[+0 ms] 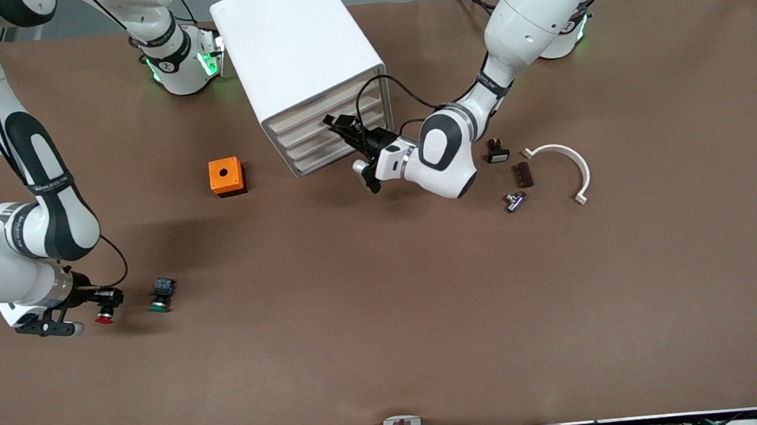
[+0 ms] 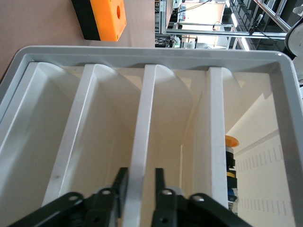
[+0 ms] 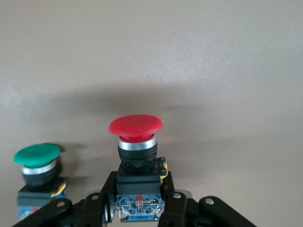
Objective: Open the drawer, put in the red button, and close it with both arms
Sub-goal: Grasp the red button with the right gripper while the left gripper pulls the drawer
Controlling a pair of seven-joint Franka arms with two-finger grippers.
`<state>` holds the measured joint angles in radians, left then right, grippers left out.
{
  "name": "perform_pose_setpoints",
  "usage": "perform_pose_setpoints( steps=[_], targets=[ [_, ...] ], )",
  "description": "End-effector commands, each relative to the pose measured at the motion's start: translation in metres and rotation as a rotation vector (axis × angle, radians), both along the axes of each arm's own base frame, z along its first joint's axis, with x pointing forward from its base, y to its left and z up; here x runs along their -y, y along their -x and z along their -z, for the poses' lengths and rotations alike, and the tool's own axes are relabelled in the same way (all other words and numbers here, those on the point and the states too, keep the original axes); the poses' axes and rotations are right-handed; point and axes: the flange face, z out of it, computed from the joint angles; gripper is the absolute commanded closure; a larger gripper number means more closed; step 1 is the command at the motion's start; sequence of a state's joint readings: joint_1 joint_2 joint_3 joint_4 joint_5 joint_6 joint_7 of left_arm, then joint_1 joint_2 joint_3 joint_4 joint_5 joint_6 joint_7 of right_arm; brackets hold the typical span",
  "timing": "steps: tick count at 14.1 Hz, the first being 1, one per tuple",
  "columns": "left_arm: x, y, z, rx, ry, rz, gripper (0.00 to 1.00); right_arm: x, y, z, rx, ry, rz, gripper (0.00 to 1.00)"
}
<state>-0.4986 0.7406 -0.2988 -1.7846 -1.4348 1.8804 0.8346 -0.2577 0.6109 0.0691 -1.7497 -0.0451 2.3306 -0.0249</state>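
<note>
The red button (image 1: 104,314) is near the right arm's end of the table, its red cap pointing away from my right gripper (image 1: 109,301). In the right wrist view the right gripper (image 3: 139,182) is shut on the button (image 3: 136,142), its fingers pressing both sides of the black body, clear of the table top. My left gripper (image 1: 338,125) is at the fronts of the white drawer cabinet (image 1: 295,42), whose drawers look closed. In the left wrist view its open fingers (image 2: 141,182) straddle one drawer's white handle ridge (image 2: 147,118), with a gap on one side.
A green-capped button (image 1: 162,295) stands beside the red one and shows in the right wrist view (image 3: 38,163). An orange box with a hole (image 1: 226,176) sits beside the cabinet. Small parts (image 1: 516,200) and a white curved piece (image 1: 562,159) lie toward the left arm's end.
</note>
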Motion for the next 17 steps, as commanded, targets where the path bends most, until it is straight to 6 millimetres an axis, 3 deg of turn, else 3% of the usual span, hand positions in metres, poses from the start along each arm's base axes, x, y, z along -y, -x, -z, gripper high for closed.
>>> perform_pose_setpoints(
  steps=[1,6,8,11,15,17],
  targets=[
    [0.008,0.006,-0.003,0.004,0.023,-0.018,0.83,-0.015,0.003,-0.032,-0.030,0.011,-0.023,0.67],
    [0.006,0.002,0.000,0.001,0.023,-0.026,0.87,-0.061,0.013,-0.086,-0.110,0.028,0.050,0.67],
    [-0.001,-0.007,0.002,0.000,0.022,-0.043,0.88,-0.089,0.019,-0.113,-0.136,0.043,0.084,0.68],
    [-0.018,-0.029,0.000,0.004,0.025,-0.082,0.88,-0.123,0.028,-0.142,-0.161,0.067,0.143,0.68],
    [-0.047,-0.070,-0.009,0.038,0.037,-0.147,0.89,-0.175,0.043,-0.163,-0.204,0.106,0.234,0.68],
    [-0.059,-0.094,-0.015,0.062,0.043,-0.176,0.90,-0.219,0.060,-0.182,-0.224,0.146,0.300,0.68]
  ],
)
